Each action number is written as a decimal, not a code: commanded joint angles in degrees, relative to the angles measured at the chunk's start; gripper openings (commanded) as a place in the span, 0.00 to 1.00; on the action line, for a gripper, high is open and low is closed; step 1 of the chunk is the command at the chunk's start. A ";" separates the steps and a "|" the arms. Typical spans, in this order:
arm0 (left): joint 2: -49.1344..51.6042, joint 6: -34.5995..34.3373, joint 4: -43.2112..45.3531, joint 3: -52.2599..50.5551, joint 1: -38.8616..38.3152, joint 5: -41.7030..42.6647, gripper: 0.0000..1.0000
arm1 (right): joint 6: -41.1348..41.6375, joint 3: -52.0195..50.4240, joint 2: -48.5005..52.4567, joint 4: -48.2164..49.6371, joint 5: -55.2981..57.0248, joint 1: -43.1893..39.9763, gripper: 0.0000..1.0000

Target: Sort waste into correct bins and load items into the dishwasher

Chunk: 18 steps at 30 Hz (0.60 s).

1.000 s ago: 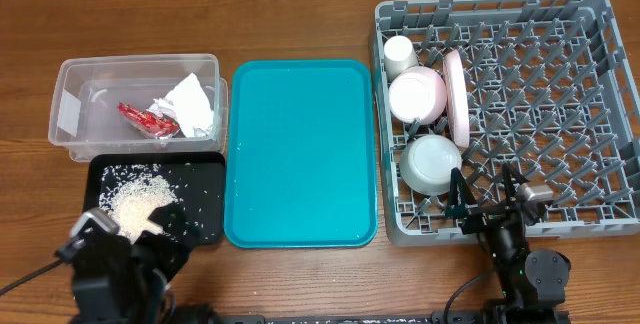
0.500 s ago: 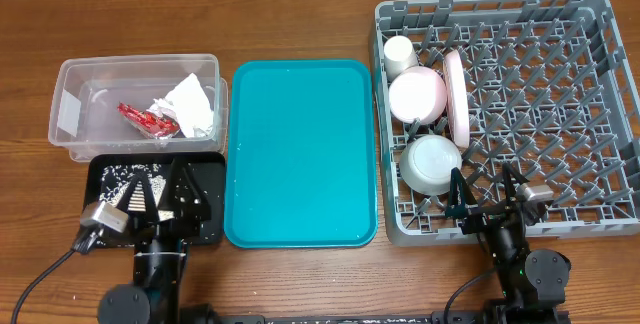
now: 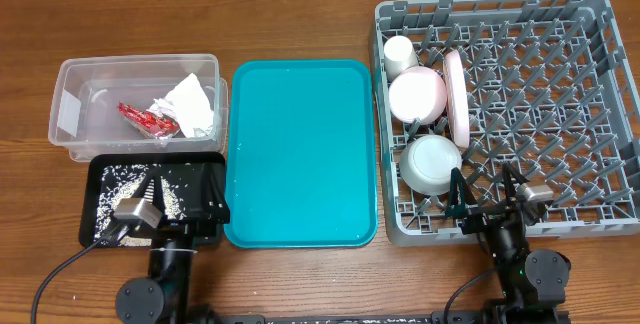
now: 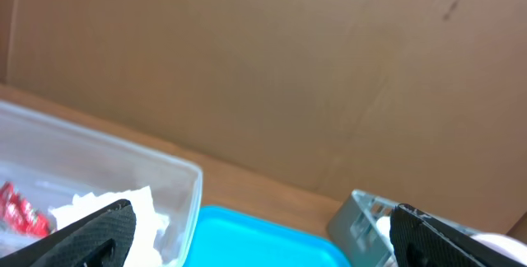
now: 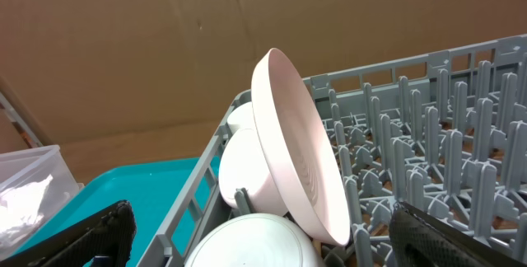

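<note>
We see our left gripper (image 3: 183, 200) open over the black tray (image 3: 205, 168) near the front left corner of the tabletop (image 3: 300, 19), and our right gripper (image 3: 484, 198) open at the front edge of the grey rack (image 3: 500, 5).

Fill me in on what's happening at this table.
Two robot arms are sorting waste and loading a dish rack. The napkin and red wrapper lie in the clear tub, and the rice is in the black tray. The plate, pink bowl, whitish bowl and cup sit in the rack. The left gripper hangs open over the black tray, the right gripper open at the rack's front edge. Neither holds anything.
</note>
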 commanded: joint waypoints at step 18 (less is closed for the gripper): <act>-0.83 8.70 -1.33 -10.69 -1.79 -4.35 1.00 | 0.24 -0.61 -0.63 0.28 -0.26 -0.17 1.00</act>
